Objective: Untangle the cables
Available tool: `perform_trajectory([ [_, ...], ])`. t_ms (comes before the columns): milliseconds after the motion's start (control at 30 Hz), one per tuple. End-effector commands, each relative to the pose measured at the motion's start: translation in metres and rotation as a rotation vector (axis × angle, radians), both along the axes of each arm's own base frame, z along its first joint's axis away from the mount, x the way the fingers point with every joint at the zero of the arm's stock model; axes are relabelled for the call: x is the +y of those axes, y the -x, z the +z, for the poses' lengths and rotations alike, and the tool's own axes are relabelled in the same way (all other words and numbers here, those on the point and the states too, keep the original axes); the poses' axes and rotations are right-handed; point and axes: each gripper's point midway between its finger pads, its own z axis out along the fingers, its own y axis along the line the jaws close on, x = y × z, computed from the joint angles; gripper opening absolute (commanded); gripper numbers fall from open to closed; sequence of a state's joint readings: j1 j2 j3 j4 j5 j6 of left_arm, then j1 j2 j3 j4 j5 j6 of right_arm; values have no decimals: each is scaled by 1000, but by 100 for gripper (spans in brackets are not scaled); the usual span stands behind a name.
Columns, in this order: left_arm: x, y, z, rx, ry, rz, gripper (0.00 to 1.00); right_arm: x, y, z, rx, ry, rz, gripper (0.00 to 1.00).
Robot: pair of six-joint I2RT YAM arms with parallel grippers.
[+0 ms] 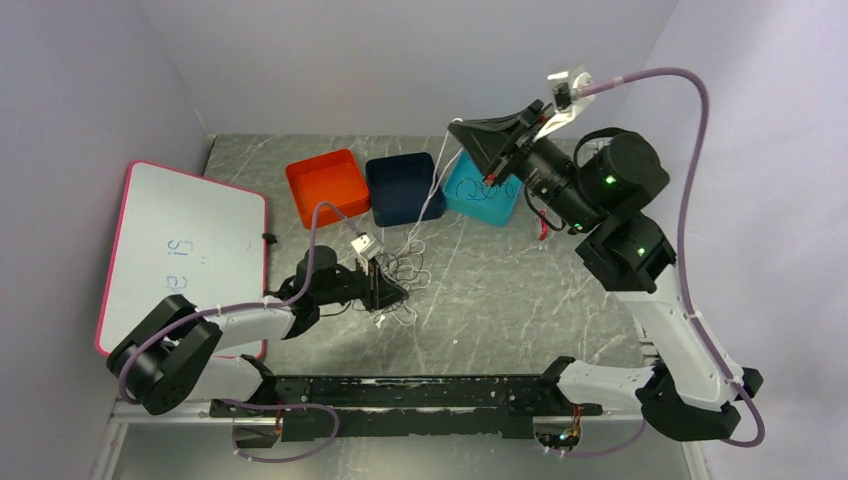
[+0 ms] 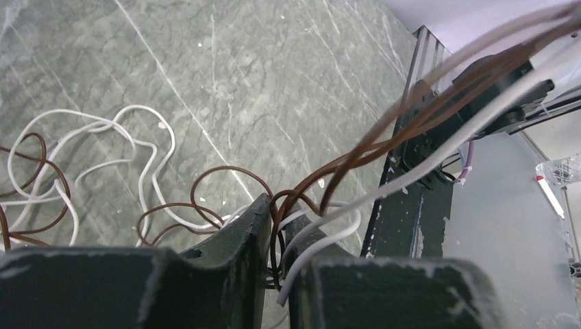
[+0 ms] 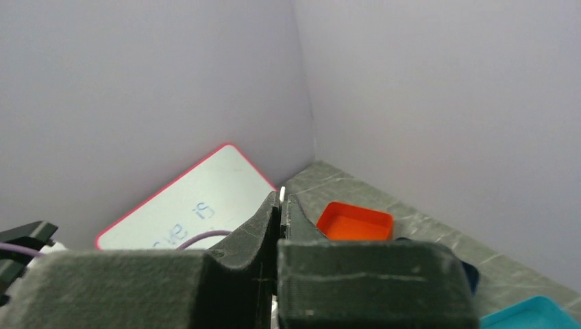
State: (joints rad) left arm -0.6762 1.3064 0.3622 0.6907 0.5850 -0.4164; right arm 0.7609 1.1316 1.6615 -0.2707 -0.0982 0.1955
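Cables (image 1: 404, 268) are lying tangled mid-table, just near of the navy bin (image 1: 405, 188), where my left gripper (image 2: 274, 212) is clenching brown and white strands. My right gripper (image 3: 281, 203) is pinching one white cable (image 3: 281, 195), holding it high above the teal bin (image 1: 480, 197).

Open table (image 1: 520, 300) right of the cables (image 1: 400, 268); blocked behind by orange bin (image 1: 327, 185), navy bin (image 1: 404, 187) and teal bin (image 1: 480, 197), left by the whiteboard (image 1: 180, 250), above by a white cable (image 1: 432, 195) strung up to the right hand (image 1: 457, 128).
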Motion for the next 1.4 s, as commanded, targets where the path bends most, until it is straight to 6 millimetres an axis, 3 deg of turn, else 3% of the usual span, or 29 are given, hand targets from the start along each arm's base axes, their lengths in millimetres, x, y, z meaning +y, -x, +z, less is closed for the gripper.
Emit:
perform_trajectory([
  [0, 3, 2, -13, 9, -12, 15, 18, -34, 5, 37, -101, -28, -123, 0],
  [300, 13, 7, -32, 43, -51, 46, 16, -103, 4, 74, -181, -72, -417, 0],
  [533, 17, 8, -40, 57, -75, 61, 15, -157, 17, 100, -246, -126, -605, 0],
  [967, 21, 5, -54, 83, -117, 96, 16, -219, 41, 122, -297, -142, -809, 0],
  [1367, 35, 4, -78, 126, -190, 162, 31, -275, 76, 158, -395, -182, -967, 0],
])
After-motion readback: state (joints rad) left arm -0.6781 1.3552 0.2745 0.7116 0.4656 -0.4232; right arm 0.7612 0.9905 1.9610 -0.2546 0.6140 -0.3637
